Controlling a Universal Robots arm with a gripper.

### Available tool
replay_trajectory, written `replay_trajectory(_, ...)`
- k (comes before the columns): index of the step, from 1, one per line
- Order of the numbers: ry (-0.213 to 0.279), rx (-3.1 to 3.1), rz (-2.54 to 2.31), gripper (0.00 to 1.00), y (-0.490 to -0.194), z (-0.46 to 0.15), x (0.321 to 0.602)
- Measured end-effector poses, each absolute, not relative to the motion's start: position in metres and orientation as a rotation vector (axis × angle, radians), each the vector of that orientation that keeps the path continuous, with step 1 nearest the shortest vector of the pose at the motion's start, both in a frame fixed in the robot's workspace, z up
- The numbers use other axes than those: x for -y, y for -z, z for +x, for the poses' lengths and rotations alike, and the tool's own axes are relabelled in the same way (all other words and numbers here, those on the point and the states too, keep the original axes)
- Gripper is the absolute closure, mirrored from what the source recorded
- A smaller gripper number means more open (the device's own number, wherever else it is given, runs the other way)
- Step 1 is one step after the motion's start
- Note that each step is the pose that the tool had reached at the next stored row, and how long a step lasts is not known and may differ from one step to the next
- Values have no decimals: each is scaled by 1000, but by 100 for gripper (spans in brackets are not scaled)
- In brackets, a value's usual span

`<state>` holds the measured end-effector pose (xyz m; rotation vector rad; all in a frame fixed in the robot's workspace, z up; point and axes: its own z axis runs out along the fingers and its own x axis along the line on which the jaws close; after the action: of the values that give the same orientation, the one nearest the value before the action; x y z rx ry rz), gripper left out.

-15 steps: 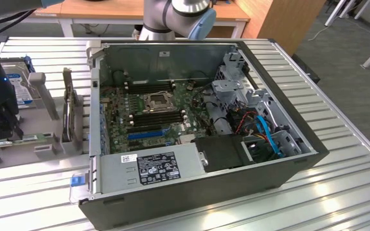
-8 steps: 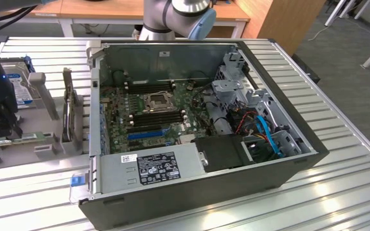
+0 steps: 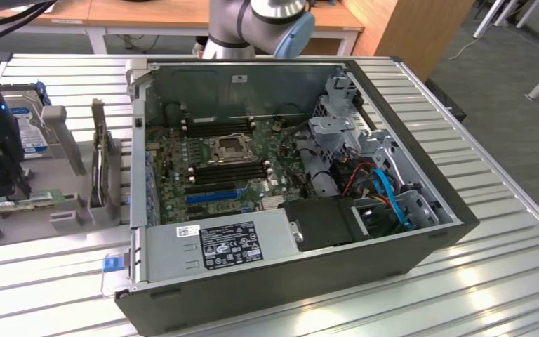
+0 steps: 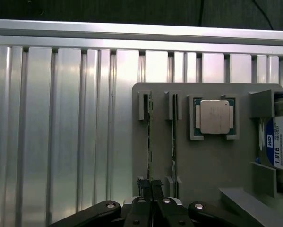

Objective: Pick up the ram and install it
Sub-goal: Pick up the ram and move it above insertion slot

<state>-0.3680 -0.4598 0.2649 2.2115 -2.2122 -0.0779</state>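
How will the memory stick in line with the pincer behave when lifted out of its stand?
Probably stiff: the memory stick is a thin board standing straight on edge in the grey stand. Likely light, being so slim beside the processor chip. Held near one end, where the pincer sits, it may tilt or twist.

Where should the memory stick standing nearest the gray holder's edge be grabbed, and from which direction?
Pinch the ram across its two flat faces along the upper edge, coming straight down. It stands on edge in the gray holder, slot posts at both ends, so only that top edge is exposed.
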Motion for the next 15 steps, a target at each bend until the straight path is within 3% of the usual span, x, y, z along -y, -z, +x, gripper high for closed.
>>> replay_trajectory(15,78,2212,2211,89,-275,-368,460)
